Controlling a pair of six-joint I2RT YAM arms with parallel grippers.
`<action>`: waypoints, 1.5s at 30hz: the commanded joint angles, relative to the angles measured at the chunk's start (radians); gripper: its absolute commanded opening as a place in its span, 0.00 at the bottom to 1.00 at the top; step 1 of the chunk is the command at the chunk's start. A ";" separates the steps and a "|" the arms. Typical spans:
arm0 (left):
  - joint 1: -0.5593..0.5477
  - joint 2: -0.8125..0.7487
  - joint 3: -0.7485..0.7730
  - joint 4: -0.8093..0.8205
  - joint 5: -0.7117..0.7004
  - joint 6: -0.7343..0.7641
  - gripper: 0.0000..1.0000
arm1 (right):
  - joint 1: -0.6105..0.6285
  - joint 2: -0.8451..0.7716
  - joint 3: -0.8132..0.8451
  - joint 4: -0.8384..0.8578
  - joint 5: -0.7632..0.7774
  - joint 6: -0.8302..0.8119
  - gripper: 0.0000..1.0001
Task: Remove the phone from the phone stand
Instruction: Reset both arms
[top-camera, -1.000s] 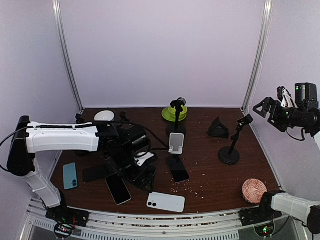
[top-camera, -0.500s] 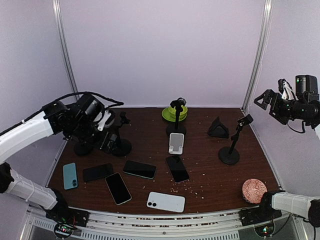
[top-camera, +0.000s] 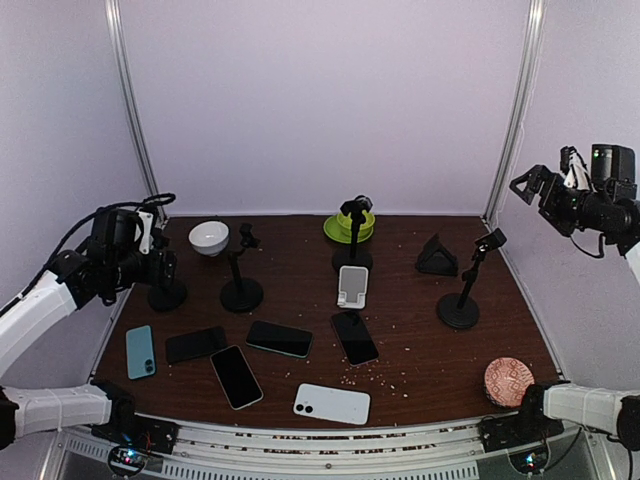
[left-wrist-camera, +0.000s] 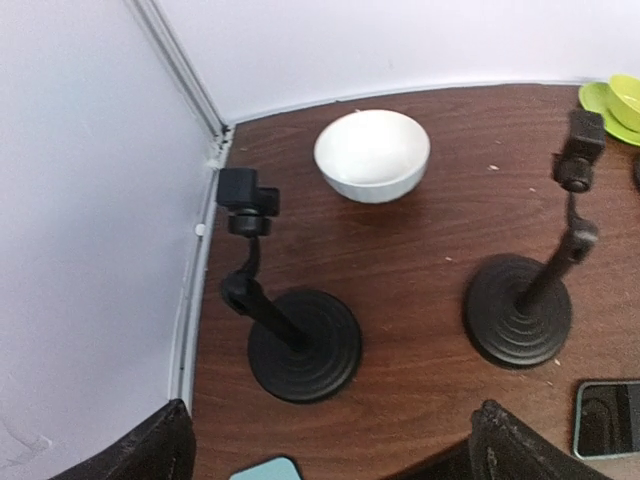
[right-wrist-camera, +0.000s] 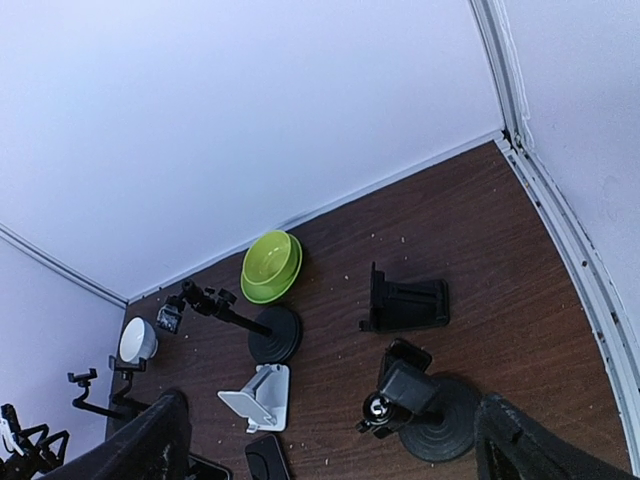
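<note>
Several phones lie flat on the table: a teal one (top-camera: 140, 351), black ones (top-camera: 195, 344) (top-camera: 236, 376) (top-camera: 279, 338) (top-camera: 354, 337) and a white one (top-camera: 331, 403). No stand in view holds a phone. The white phone stand (top-camera: 352, 286) (right-wrist-camera: 262, 396) is bare, as are the black pole stands (top-camera: 165, 292) (top-camera: 241, 290) (top-camera: 352, 255) (top-camera: 458, 308). My left gripper (top-camera: 158, 264) (left-wrist-camera: 330, 455) hangs open and empty at the far left, above a pole stand (left-wrist-camera: 300, 340). My right gripper (top-camera: 535, 190) (right-wrist-camera: 335, 450) is open and empty, high at the right wall.
A white bowl (top-camera: 208, 236) (left-wrist-camera: 372, 155) and a green bowl (top-camera: 350, 225) (right-wrist-camera: 270, 265) sit near the back wall. A black wedge stand (top-camera: 437, 256) is at the back right and a pink patterned disc (top-camera: 508, 381) at the front right. Crumbs dot the wood.
My left arm has pulled back from the middle of the table to the far left, uncovering the black phone lying flat there. The right arm has barely shifted.
</note>
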 joint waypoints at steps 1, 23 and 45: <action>0.108 0.000 -0.088 0.282 -0.046 0.096 0.98 | 0.006 -0.024 -0.069 0.138 0.057 -0.012 1.00; 0.367 0.294 -0.518 1.351 0.066 0.192 0.98 | 0.023 -0.051 -0.226 0.438 0.234 -0.168 1.00; 0.399 0.488 -0.521 1.576 0.191 0.196 0.98 | 0.023 0.035 -0.075 0.223 0.062 0.005 1.00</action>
